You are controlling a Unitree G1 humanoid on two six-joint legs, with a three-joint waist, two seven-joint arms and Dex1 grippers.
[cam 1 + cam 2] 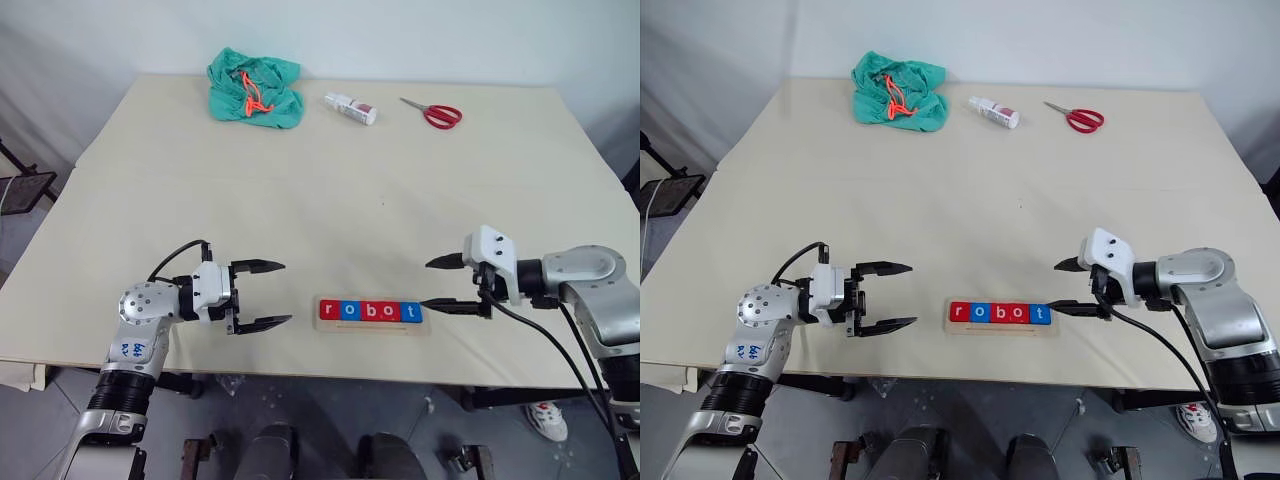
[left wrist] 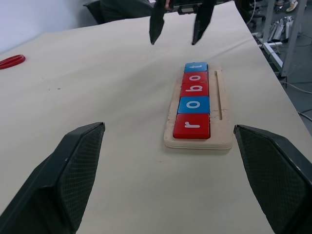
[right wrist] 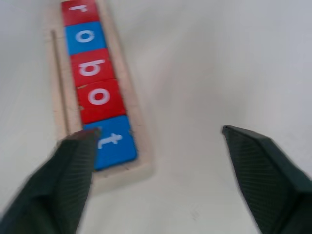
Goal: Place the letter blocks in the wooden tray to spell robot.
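Square letter blocks in grooved wooden tray

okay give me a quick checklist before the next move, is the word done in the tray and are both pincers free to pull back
1. Five letter blocks lie in the wooden tray: ok.
2. Order reads r, o, b, o, t: ok.
3. Right pincer open and holding nothing: ok.
4. Right pincer clear of the blue t block: cannot tell; one fingertip sits right at the tray's end.
5. Left pincer open, empty, and apart from the tray: ok.
6. Scissors, bottle and green cloth lie at the far edge of the table, away from both arms: ok.
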